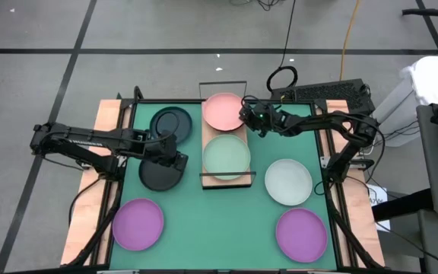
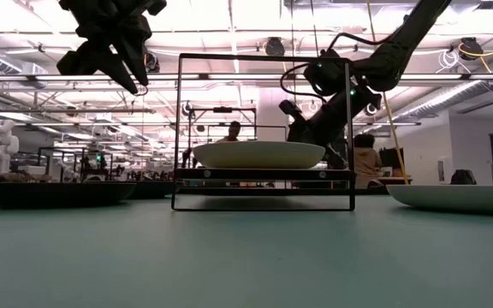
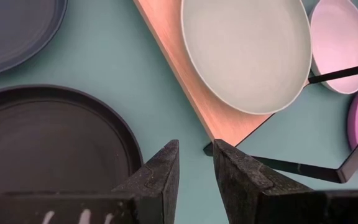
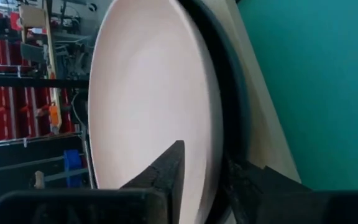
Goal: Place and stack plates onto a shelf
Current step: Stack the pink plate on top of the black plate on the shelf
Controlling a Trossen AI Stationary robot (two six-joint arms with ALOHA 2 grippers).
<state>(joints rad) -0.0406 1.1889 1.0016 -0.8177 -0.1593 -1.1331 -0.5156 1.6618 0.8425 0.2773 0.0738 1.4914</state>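
The shelf stands mid-table. A mint plate lies on its near half. The pink plate is at its far end, close over a dark grey plate. My right gripper is at the pink plate's right rim, opening around it. My left gripper hovers raised and narrowly open above the right rim of a dark grey plate on the mat, holding nothing. Another dark plate lies beyond it. My right gripper has the pink plate's right rim between its two parted fingers, one finger over the inner face and one on the outside. It comes slanting down from the table's right. Whether the plate rests on the dark plate beneath, I cannot tell.
A whitish plate lies right of the shelf. Two purple plates lie near the near corners. The shelf's black wire frame ends rise at both ends. Wooden rails line the table's sides. Bare green mat lies between the purple plates.
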